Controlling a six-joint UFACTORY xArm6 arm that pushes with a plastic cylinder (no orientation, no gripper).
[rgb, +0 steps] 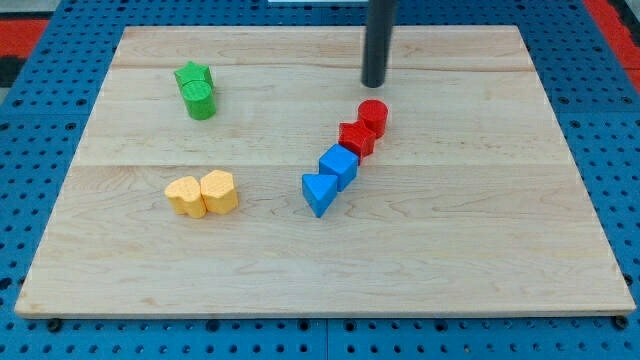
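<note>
My tip (374, 84) is moving over the wooden board (480, 230) near the view's top, right of centre. Just below it, a small gap away, stands a red cylinder (373, 115), the nearest block. A red star-like block (356, 137) touches that cylinder at its lower left. The chain continues down-left with a blue cube (339, 164) and a blue triangular block (318, 192). The tip touches no block.
A green star block (194, 75) and a green cylinder (200, 100) sit together at the view's upper left. Two yellow blocks (185, 195) (219, 190) lie side by side at the lower left. Blue pegboard surrounds the board.
</note>
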